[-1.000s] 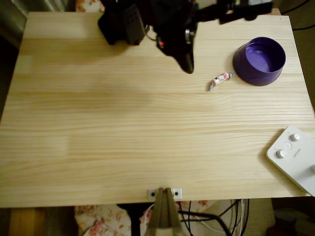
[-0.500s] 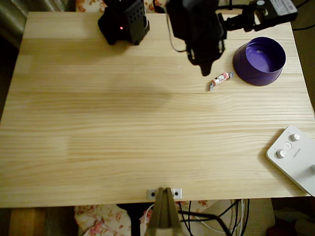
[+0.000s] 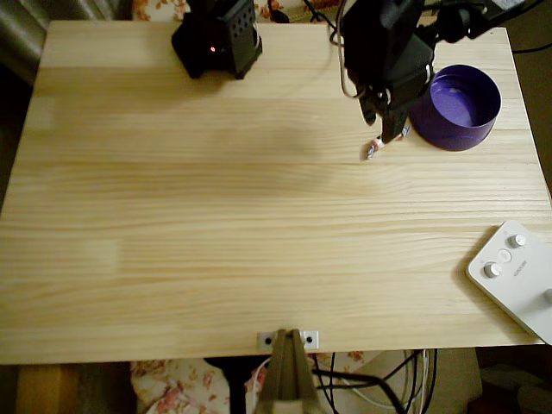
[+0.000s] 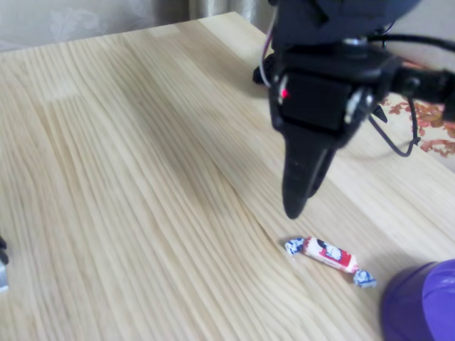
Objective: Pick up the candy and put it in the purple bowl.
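Candy (image 4: 328, 256) lies half hidden under tool (image 3: 386, 129) overhead.

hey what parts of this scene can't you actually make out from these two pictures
- Pincer: in the fixed view the fingers overlap into one dark wedge, so open or shut is unclear.
- Candy: in the overhead view the pincer covers most of it, and contact cannot be judged.
- Purple bowl: the fixed view's corner cuts it off.
- White box: cut by the overhead view's right edge, its print too small to read.
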Robot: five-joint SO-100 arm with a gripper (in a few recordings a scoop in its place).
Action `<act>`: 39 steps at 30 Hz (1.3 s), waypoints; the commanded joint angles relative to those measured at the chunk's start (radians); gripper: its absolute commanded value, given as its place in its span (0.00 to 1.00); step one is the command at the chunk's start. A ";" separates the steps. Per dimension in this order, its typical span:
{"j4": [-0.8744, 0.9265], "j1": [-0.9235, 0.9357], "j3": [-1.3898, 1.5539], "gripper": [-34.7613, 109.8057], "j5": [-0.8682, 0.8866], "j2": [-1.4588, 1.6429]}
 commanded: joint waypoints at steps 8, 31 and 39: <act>0.017 -0.124 -0.204 0.35 -0.080 -0.061; 0.012 -0.103 -0.296 0.36 -0.081 -0.365; -0.012 -0.092 -0.298 0.32 -0.061 -0.411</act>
